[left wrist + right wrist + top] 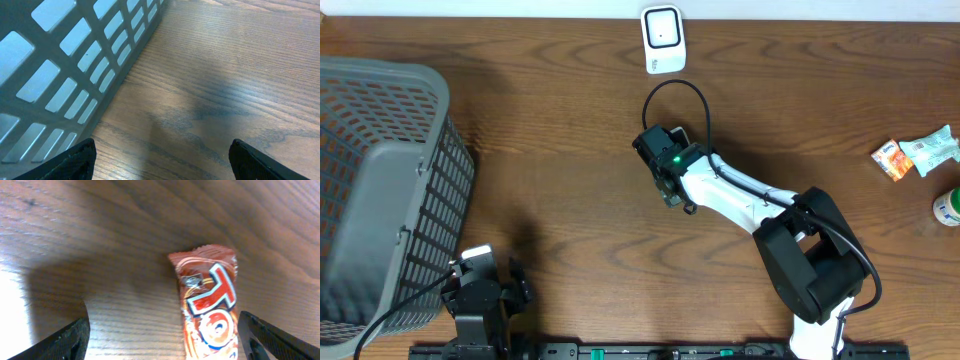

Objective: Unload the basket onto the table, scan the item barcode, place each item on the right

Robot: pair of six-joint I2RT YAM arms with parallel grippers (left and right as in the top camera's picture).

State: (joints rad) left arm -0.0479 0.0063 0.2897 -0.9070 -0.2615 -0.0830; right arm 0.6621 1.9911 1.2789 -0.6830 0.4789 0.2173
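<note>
Two arms work at the table (550, 120), but only the right gripper (167, 337) is over the task's thing: a red-brown snack packet (207, 305) lying flat on the wood just beneath it, hidden under the wrist from overhead. Its fingers stand wide apart, grasping nothing; the packet lies between them untouched, closer to one finger. The packet's long axis runs across the line joining the fingers, so closing would likely pinch its narrow width. The left gripper (162, 160), fingers also spread and empty, sits well apart beside the grey basket (60, 75). A white scanner (662, 38) stands at the far edge
</note>
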